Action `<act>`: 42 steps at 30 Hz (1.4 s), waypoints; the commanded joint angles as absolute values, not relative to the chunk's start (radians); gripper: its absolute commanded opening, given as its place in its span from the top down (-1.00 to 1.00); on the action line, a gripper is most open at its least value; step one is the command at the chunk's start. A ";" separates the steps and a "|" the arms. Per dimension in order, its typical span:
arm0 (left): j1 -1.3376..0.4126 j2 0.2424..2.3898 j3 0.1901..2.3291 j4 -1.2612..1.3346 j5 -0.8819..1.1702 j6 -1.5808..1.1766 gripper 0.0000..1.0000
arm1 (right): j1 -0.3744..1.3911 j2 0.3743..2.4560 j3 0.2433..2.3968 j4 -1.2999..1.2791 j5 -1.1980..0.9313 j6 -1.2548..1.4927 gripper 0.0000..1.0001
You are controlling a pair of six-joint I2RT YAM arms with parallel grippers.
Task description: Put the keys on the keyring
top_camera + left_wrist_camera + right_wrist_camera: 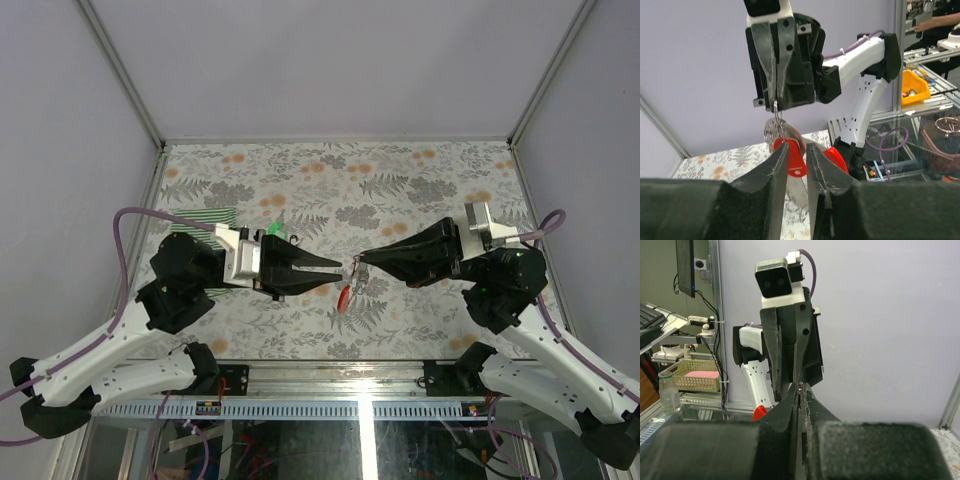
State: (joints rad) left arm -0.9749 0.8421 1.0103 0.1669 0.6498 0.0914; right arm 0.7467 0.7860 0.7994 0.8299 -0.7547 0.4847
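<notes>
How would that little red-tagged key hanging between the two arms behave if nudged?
Probably swings freely: the red-tagged key dangles from a thin keyring pinched by the right end effector. Likely light, given its small size. Its shiny metal may slip.

Where the tips meet, little reads clearly

From above, the keyring [352, 267] is too small to make out, and the left arm [185, 265] covers most of the striped cloth [212, 216]. In its own view the right gripper [799, 386] hides the wire it pinches. The left gripper [796, 146] stops just short of the red tag [796, 162] – not gripping it.
</notes>
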 commanded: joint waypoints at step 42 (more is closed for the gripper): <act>-0.974 0.916 1.020 0.358 0.655 0.017 0.51 | 0.755 0.793 0.873 0.805 -0.848 0.425 1.00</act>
